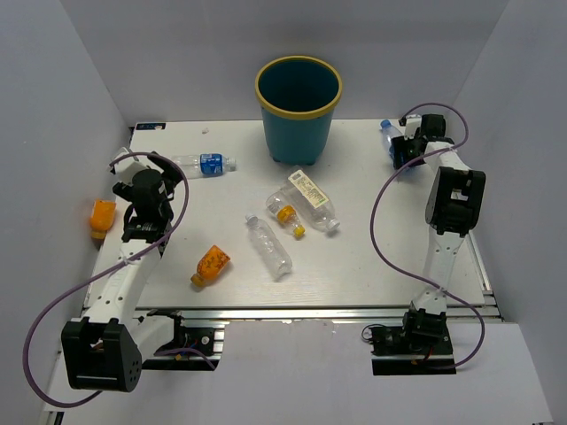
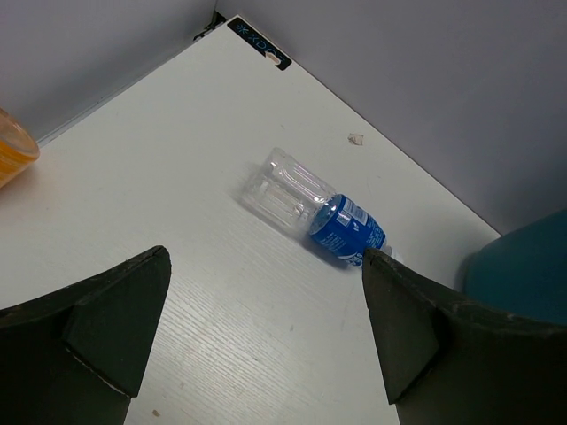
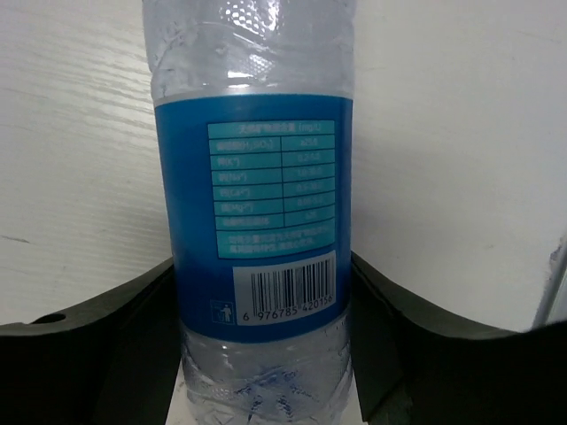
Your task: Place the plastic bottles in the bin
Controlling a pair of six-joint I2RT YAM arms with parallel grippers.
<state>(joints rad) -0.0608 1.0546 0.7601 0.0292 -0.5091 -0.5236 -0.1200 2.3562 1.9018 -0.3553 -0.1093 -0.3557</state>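
Table: flat white tabletop with faint wood grain (image 1: 354, 274), filling the middle of the overhead view.
Walls: plain pale grey panels (image 1: 177, 53) enclosing the back, left and right sides.
Near edge: silver metal rail (image 1: 292, 312) along the table's front.
Back left corner: small black label strip (image 2: 259, 42).
Light: even, with soft shadows.

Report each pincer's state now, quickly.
Left pincer: open, holding nothing.
Right pincer: closed on a blue-labelled plastic bottle.
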